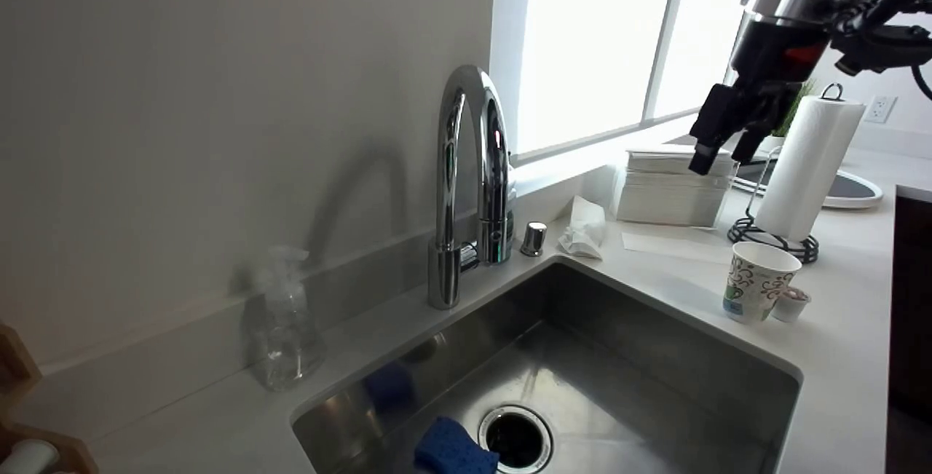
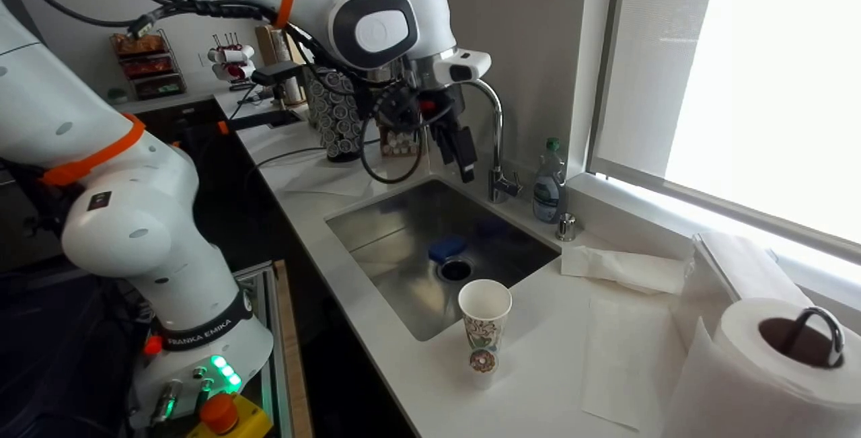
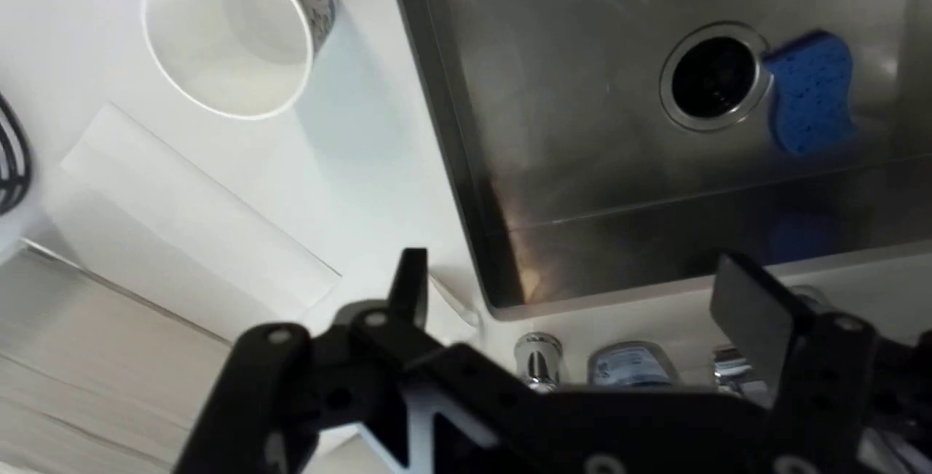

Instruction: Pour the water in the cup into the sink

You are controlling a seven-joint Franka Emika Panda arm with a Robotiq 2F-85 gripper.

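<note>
Operating remotely one Robotiq gripper [image 3: 571, 264], empty, jaws apart, I list one patterned paper cup [image 1: 759, 283], upright on the counter [image 1: 846, 365] beside the stainless-steel sink [image 1: 655, 346]; hazard: likely buckling and spillage, should I squeeze too hard.

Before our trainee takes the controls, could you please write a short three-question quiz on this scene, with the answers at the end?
1. Fill in the missing word: in the sink, a blue ____ lies at the edge of the drain.

2. Where does the patterned cup stand?
A. In the sink
B. On the counter
C. On the windowsill

3. True or false: the gripper is open, and the cup is not between its fingers.

Key: 1. sponge; 2. B; 3. true.
</note>
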